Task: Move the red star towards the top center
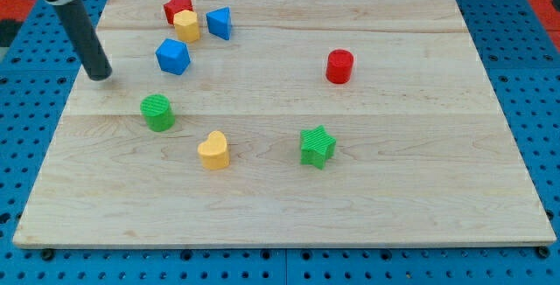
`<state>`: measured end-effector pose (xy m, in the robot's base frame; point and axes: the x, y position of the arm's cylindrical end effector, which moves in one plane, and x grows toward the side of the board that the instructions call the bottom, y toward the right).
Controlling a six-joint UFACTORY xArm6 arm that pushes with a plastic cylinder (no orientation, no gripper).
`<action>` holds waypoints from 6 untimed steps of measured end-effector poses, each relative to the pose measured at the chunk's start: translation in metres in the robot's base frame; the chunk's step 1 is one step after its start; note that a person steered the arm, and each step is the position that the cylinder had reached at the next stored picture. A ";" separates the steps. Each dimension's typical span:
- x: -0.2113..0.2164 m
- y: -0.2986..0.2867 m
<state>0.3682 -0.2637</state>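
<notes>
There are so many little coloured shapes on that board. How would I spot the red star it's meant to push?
Start at the wooden board and go to its top-left corner in the view, where four blocks cluster. The red star is the one nearest the top edge, touching the yellow block just below it. The only other red piece, the red cylinder, stands alone a little right of the board's centre.

The small red star-shaped block (177,8) is lying flat on the pale wooden board, close to the board's top edge and well toward the view's left. Its points are showing on the upper and left sides, while its lower right part is sitting hidden behind a neighbouring block that is touching it there. It is resting upright on its base, not tilted, and is sitting well left of the board's top centre.
</notes>
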 end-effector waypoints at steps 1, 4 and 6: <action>-0.040 0.007; -0.135 0.083; -0.147 0.124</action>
